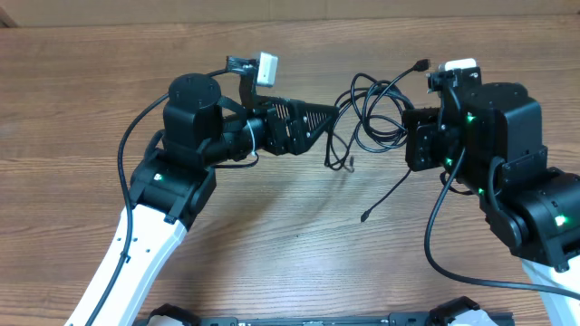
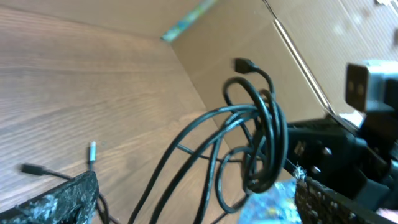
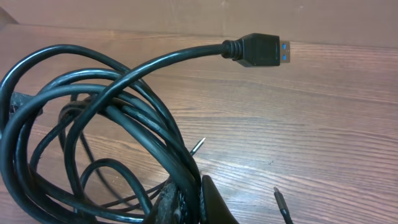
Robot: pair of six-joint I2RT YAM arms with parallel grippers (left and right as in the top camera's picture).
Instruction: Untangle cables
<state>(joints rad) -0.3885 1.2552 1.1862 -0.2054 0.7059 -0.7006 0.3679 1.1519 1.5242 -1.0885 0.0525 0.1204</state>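
The cables [image 1: 376, 109] are a bundle of thin black loops lying between my two grippers, with loose ends trailing toward the front [image 1: 364, 217] and a plug end pointing back [image 1: 421, 65]. My right gripper [image 1: 410, 136] is shut on several strands of the bundle [image 3: 124, 118], pinched between its fingers [image 3: 196, 199]. A black plug with a blue insert [image 3: 261, 51] sticks out to the right. My left gripper [image 1: 317, 118] is open, its fingers wide apart [image 2: 196, 208], with cable loops [image 2: 261, 137] hanging between them, touching neither finger.
A cardboard wall [image 1: 272, 9] runs along the table's far edge and shows in the left wrist view [image 2: 249, 25]. Small loose plug ends hang above the wood [image 2: 92, 151] [image 3: 283, 205]. The thick arm wires [image 1: 435, 235] hang by the right arm.
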